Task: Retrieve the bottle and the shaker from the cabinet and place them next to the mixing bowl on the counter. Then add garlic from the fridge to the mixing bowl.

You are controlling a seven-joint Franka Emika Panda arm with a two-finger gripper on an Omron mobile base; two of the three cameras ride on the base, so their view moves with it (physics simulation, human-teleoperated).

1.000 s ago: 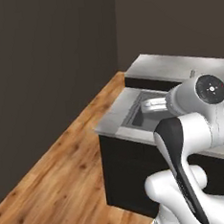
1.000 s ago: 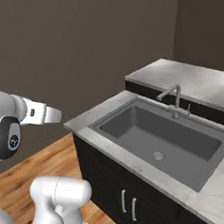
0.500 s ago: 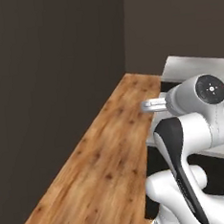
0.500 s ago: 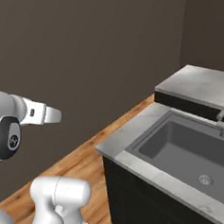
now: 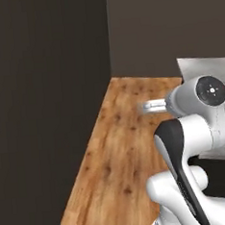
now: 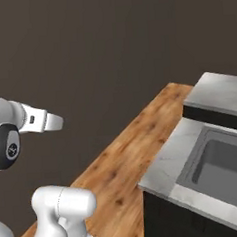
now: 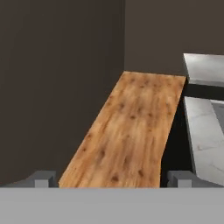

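Where wood floor (image 7: 131, 131) ends, one counter (image 6: 173, 161).

A rendered kitchen. At three o'clock in the right base view, a marbled stone table (image 6: 166, 165) holds a sunken grey sink (image 6: 221, 166) above dark cabinet fronts (image 6: 168, 222). Wood plank floor (image 5: 122, 152) runs toward dark walls (image 6: 86, 52) at twelve o'clock.

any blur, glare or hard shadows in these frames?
Left base view: flat dim light, soft render, dark walls, no glare on the wood floor. Right base view: sink evenly shaded. Hand view: open gripper, floor grain soft, no hard shadows.
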